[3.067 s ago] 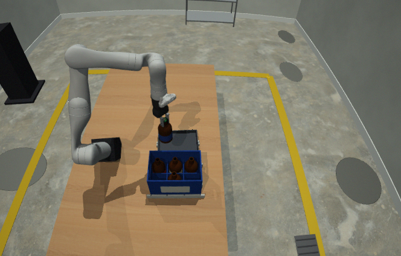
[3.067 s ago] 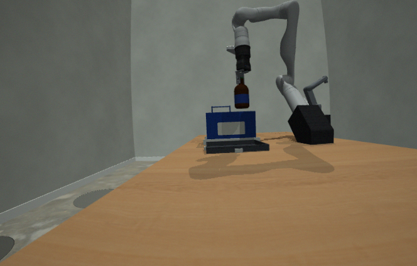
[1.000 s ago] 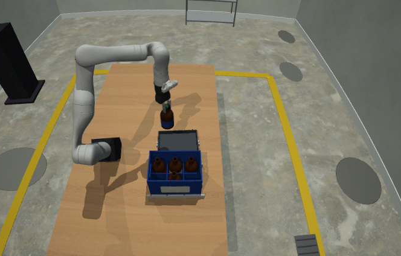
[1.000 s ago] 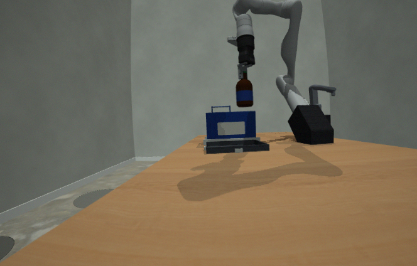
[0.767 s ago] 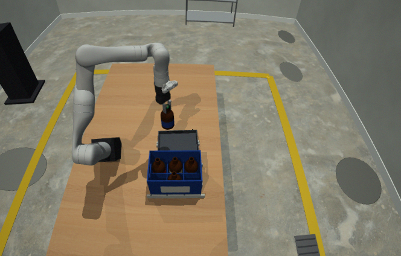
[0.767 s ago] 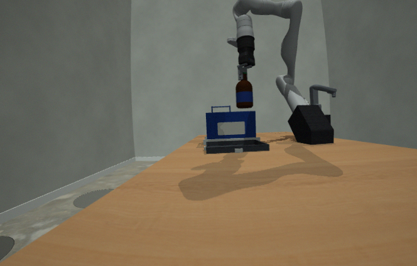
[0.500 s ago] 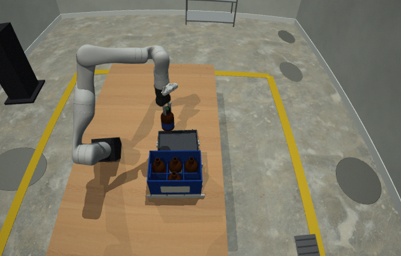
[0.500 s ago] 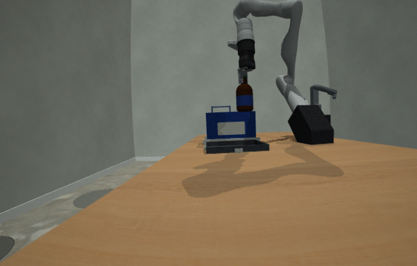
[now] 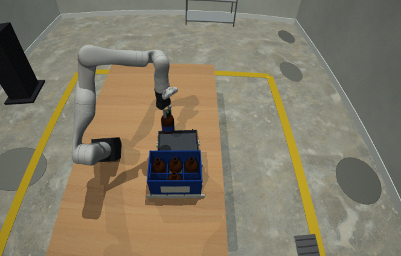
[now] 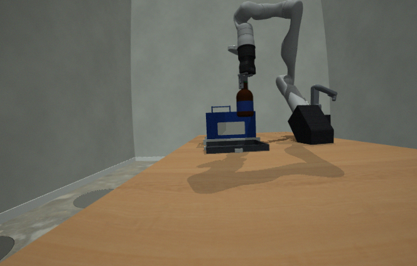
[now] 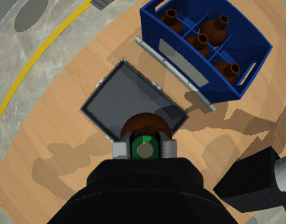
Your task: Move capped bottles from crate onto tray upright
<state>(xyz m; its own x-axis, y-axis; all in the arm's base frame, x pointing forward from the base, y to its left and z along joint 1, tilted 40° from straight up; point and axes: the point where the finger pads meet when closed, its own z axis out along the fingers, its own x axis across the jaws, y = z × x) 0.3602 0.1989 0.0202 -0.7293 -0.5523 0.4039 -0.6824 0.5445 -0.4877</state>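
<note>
Gripper (image 9: 166, 110) pts straight down, jaws clamped on neck of a capped bottle (image 9: 167, 123), just under its green cap (image 11: 146, 147). Bottle: brown glass, blue label band, hangs upright, clear of all surfaces.

Ext. view: bottle (image 10: 244, 100) at frame centre, its base level w/ top rim of blue crate (image 10: 213, 125), above the right part of tray (image 10: 256, 147). Top view puts it over tray's upper-left edge (image 9: 162, 137). Wrist view: bottle shoulder (image 11: 146, 124) overlaps tray's lower-right corner (image 11: 170, 115). Exact offset over tray: can't tell, views disagree a bit.

Tray: dark, shallow, grey floor, nothing standing in it. Sits at centre of top view, touching or just beside the crate's upper side; can't tell which.

Crate (image 9: 151, 181) below tray in top view, six compartments. 4 brown bottles inside: three in upper row (image 9: 157, 164) (image 9: 174, 163) (image 9: 191, 163), one in lower middle cell (image 9: 174, 176). No caps seen on these; necks look open in wrist view (image 11: 215, 27).

Arm base (image 9: 115, 148) left of tray on wooden table (image 9: 132, 222). Arm shadow falls across the table in lower left of top view.
</note>
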